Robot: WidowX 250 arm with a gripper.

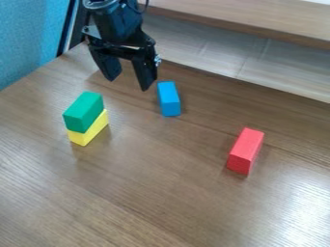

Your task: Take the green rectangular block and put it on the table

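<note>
Block [84, 112], green, sits atop the yellow block [89, 129] on the worktop [148, 193]; likely light, stiff, slightly slippery; best pinched midway across its long sides, clear of the yellow one; jaws wide apart, holding nothing.

The rectangular blocks are plain green [84, 111], yellow [89, 130], blue [169, 99] and red [245, 151]. The wooden table [148, 193] is brown, with streaked grain pattern.

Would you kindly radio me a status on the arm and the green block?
Claw open, empty, above the table. Green block sits on yellow block. Nothing on top of it.
</note>
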